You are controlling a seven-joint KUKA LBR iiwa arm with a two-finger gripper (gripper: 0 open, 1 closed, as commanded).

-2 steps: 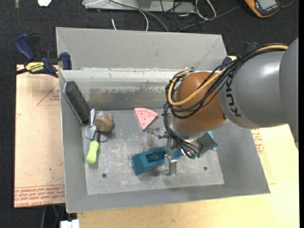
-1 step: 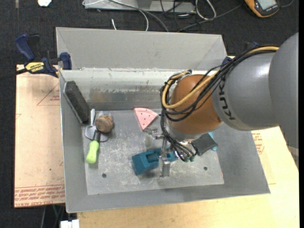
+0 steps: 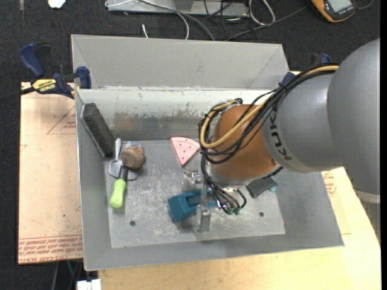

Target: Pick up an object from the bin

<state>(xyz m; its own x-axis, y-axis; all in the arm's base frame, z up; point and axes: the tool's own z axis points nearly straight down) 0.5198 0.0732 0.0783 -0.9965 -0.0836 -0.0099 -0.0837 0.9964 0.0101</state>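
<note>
My gripper (image 3: 204, 217) hangs low over the front middle of the bin floor, under the orange wrist cover. A teal block (image 3: 181, 206) lies right against its left side, touching or nearly touching it. A pink wedge (image 3: 183, 148) lies behind, close to the back wall. At the right, a small dark flat piece (image 3: 261, 187) pokes out from under the arm.
At the left, a brown rounded lump (image 3: 133, 156) lies beside a green-handled tool with a metal head (image 3: 117, 186). A long black bar (image 3: 98, 129) leans in the back left corner. The arm and its cables cover the back part of the bin's right half.
</note>
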